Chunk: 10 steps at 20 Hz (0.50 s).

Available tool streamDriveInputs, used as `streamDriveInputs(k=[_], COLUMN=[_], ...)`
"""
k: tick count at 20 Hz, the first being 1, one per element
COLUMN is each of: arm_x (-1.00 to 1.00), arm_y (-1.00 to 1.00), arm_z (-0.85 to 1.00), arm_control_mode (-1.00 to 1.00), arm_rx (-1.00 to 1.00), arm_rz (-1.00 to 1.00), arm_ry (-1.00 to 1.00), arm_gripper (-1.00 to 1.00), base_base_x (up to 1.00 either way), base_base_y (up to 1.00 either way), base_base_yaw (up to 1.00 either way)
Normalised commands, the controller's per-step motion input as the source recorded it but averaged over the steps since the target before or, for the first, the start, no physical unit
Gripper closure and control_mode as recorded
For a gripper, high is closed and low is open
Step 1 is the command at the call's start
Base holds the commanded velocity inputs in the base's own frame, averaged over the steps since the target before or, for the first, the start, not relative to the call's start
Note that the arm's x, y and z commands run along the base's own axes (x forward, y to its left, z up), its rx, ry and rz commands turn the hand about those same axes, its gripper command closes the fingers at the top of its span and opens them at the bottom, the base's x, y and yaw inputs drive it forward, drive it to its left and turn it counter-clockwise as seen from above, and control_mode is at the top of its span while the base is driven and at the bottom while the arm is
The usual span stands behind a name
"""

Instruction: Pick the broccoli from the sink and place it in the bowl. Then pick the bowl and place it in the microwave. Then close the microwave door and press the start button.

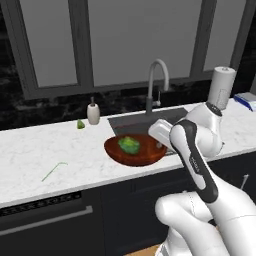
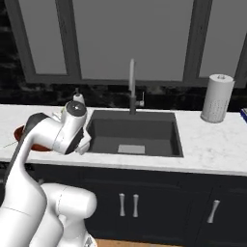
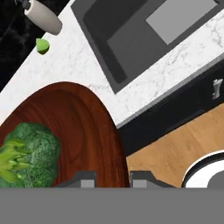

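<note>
Left base view: bowl (image 1: 135,150) at the front edge of the worktop (image 1: 40,150), just left of the sink (image 1: 145,121), raised a little or overhanging that edge; broccoli (image 1: 130,144) lying inside it, end effector (image 1: 161,141) at the bowl's right rim. Near the back edge, a soap bottle (image 1: 93,112) and a small green cone (image 1: 80,124); toward the front left, a thin green stick (image 1: 54,170). Right base view: sink basin bare, faucet (image 2: 131,84) behind it, paper towel roll (image 2: 216,98) toward the back right; only a sliver of bowl visible behind the arm. Hand view: finger tips (image 3: 87,180) close together astride the bowl's rim, so clamped on the bowl, with broccoli left of the grip. Judged risks: a thin rim pinch at one side could let the bowl tip and roll the broccoli out; a fast swing toward the microwave would cause that.
</note>
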Motion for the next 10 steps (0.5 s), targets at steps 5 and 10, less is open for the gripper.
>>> streamDriveInputs(k=[5,10], arm_x=[0.0,0.0], arm_y=[0.0,0.0], arm_z=[0.0,0.0], arm_control_mode=[1.0,1.0], arm_rx=[0.0,0.0], arm_rz=[0.0,0.0], arm_ry=[0.0,0.0], arm_gripper=[1.0,1.0], base_base_x=[-0.03,-0.37], base_base_y=[0.43,0.03], base_base_yaw=[-0.43,-0.49])
